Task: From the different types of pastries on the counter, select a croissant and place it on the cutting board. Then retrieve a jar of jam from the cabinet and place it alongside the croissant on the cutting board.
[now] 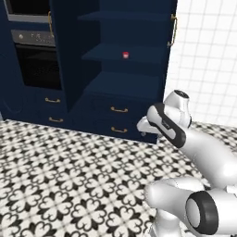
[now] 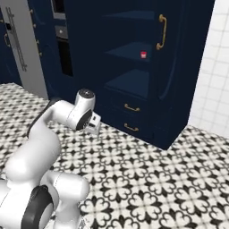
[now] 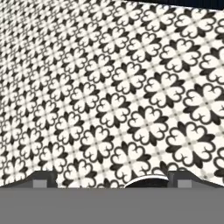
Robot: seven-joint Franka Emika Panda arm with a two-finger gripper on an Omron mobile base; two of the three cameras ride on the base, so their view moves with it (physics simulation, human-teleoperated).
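The tool (image 1: 144,126) hung low over the patterned floor (image 1: 69,185), pointing down at the tiles — its tips stood apart with nothing between them. Fetching the jam called, in my judgement, for raising the hand to shelf height and going in level. The drawers (image 1: 118,120) with brass pulls stood below the shelves. Farther off, the jar of jam (image 1: 125,55) sat on a middle shelf of the open cabinet (image 1: 139,28) — alone, oven (image 1: 37,60) to its left.
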